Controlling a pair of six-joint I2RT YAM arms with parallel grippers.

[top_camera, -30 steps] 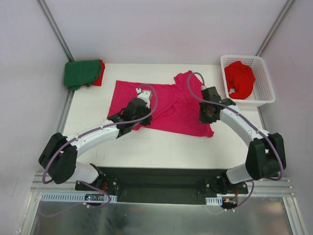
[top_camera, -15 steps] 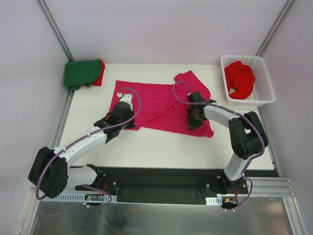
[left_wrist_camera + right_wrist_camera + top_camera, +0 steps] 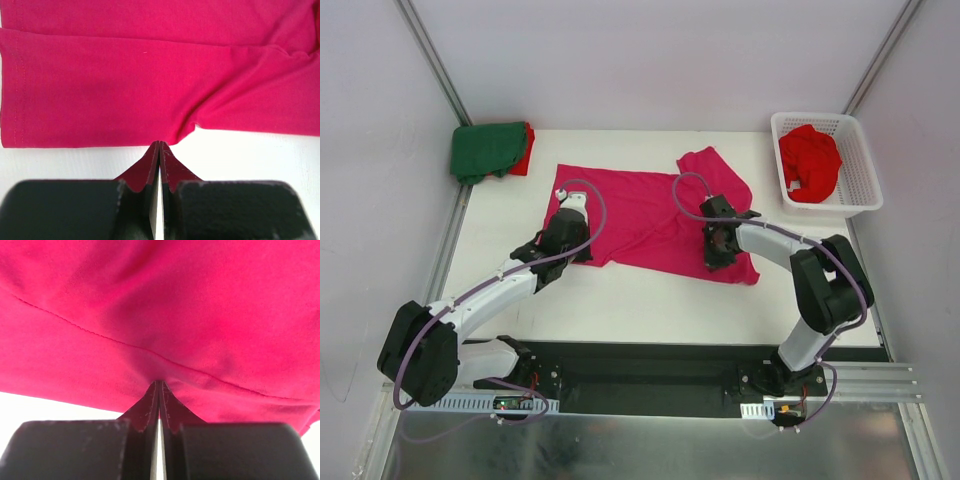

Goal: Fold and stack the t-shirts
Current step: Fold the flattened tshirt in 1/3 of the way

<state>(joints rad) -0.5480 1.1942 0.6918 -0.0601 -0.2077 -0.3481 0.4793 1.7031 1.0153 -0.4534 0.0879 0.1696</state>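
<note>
A magenta-pink t-shirt (image 3: 640, 215) lies spread across the middle of the table, one sleeve sticking out at the back right. My left gripper (image 3: 580, 250) is shut above its near left edge, where the cloth (image 3: 125, 85) puckers below the tips of that left gripper (image 3: 159, 145). My right gripper (image 3: 718, 260) is shut on the near right part; the cloth (image 3: 175, 300) and a seam draw in toward this right gripper (image 3: 159, 384). A folded dark green t-shirt (image 3: 485, 150) lies on a red one (image 3: 525, 150) at the back left corner. Another red t-shirt (image 3: 808, 160) is bunched in the basket.
The white lattice basket (image 3: 860, 200) stands at the back right corner. Grey walls and metal posts close in the table on three sides. The black base rail (image 3: 640, 365) runs along the near edge.
Both grippers have moved left and toward the near edge over the magenta shirt, and the right one has settled low on its near edge. The sleeve at the back right has shifted slightly.
</note>
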